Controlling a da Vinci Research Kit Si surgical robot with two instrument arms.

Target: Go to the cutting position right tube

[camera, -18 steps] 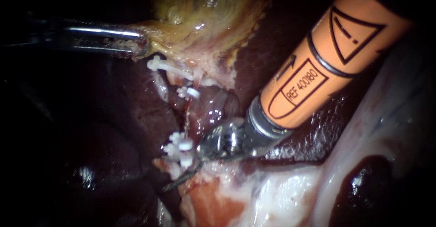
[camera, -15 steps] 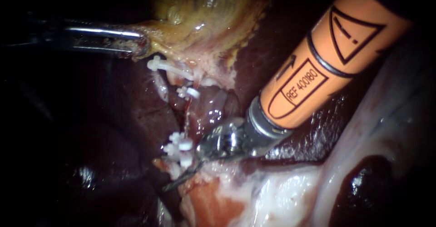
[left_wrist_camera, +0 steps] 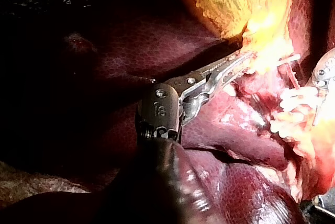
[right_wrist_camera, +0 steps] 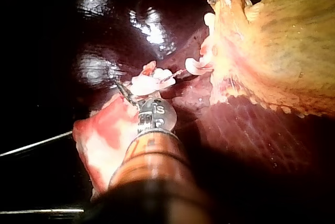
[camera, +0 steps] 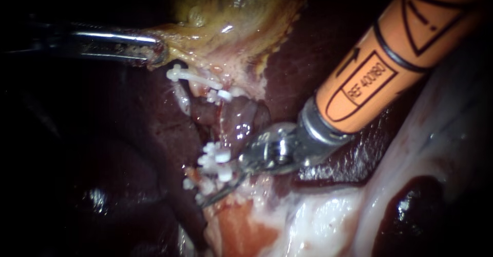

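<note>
Tube (camera: 221, 126) isn't reached yet; right instrument (camera: 218, 193), by the lower clips (camera: 214, 159), needs nudging onto it. Gallbladder (camera: 231, 20) is pinched by left instrument (camera: 156, 55).

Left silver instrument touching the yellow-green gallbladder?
Touching. The left wrist view shows the slender silver left instrument clamped on the pale lower edge of the yellow-green gallbladder; the endoscope view agrees.
</note>
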